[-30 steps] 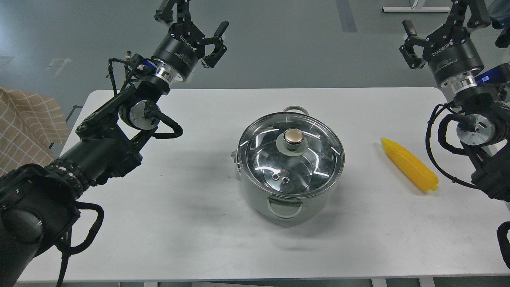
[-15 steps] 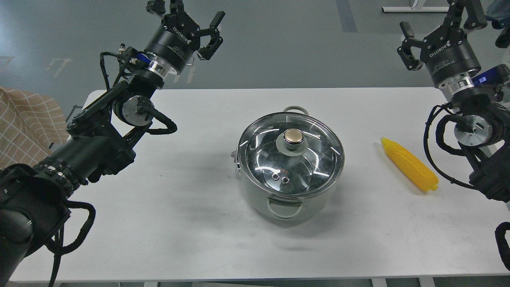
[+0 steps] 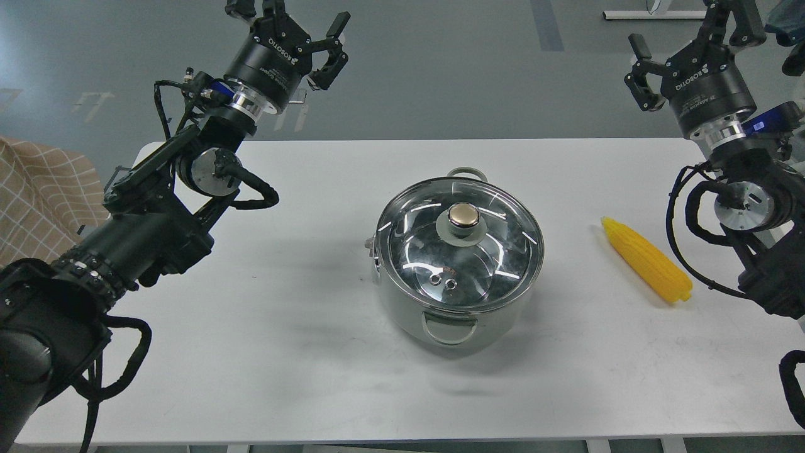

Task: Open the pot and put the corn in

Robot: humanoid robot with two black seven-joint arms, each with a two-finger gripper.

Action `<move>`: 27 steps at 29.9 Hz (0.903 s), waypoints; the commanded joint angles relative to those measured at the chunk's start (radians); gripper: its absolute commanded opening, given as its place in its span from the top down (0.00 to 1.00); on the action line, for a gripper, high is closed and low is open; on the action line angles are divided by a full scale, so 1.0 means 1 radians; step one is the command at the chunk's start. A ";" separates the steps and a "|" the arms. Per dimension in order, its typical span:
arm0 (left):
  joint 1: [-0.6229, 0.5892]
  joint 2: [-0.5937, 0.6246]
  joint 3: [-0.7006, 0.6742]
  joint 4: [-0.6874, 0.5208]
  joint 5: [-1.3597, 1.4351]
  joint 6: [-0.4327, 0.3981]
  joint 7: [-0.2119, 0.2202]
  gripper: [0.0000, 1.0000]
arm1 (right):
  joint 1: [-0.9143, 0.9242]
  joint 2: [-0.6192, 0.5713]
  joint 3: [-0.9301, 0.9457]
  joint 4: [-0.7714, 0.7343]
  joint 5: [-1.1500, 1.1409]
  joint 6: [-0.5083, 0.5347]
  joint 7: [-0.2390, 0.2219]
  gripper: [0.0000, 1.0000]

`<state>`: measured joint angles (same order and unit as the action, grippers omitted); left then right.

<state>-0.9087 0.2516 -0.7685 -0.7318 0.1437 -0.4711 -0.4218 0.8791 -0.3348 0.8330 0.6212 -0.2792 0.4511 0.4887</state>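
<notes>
The shiny steel pot (image 3: 412,318) stands at the middle of the white table (image 3: 283,352). A glass lid (image 3: 497,251) with a brass-coloured knob (image 3: 463,216) sits on it. The yellow corn (image 3: 648,259) lies on the table to the right of the pot, tapered end away from me. My left gripper (image 3: 286,14) is open and empty, raised beyond the table's far left edge. My right gripper (image 3: 688,28) is open and empty, raised at the far right, above and behind the corn.
A checked cloth (image 3: 38,195) lies off the table's left side. Grey floor lies beyond the far edge. Bare table surface lies in front of the pot and to its left.
My left gripper has moved up and to the left, away from the pot. My right gripper has barely moved. The pot, lid and corn have not moved.
</notes>
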 commanded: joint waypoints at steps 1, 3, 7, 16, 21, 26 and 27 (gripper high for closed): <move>0.002 0.020 0.009 0.012 0.002 -0.001 0.003 0.02 | 0.001 -0.001 -0.002 -0.011 -0.003 0.000 0.000 0.00; 0.001 0.031 0.014 0.017 0.002 0.000 0.006 0.02 | 0.004 -0.003 -0.003 -0.021 -0.003 0.000 0.000 0.00; 0.008 0.041 0.014 0.049 0.004 -0.001 0.012 0.02 | 0.001 -0.006 -0.005 -0.070 -0.017 0.001 0.000 0.00; 0.016 0.044 0.014 0.061 0.004 -0.003 0.017 0.02 | 0.006 -0.007 -0.020 -0.092 -0.020 0.000 0.000 0.00; 0.025 0.061 0.014 0.061 0.004 -0.004 0.014 0.02 | 0.011 -0.010 -0.028 -0.101 -0.018 0.001 0.000 0.00; 0.033 0.054 0.015 0.061 0.008 -0.009 0.003 0.02 | 0.015 0.003 -0.026 -0.163 -0.014 0.018 0.000 0.00; 0.036 0.052 0.015 0.061 0.013 -0.008 0.001 0.02 | 0.014 0.008 -0.032 -0.161 -0.014 0.030 0.000 0.00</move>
<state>-0.8791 0.3097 -0.7535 -0.6702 0.1475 -0.4794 -0.4124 0.8930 -0.3353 0.8059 0.4718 -0.2940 0.4610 0.4887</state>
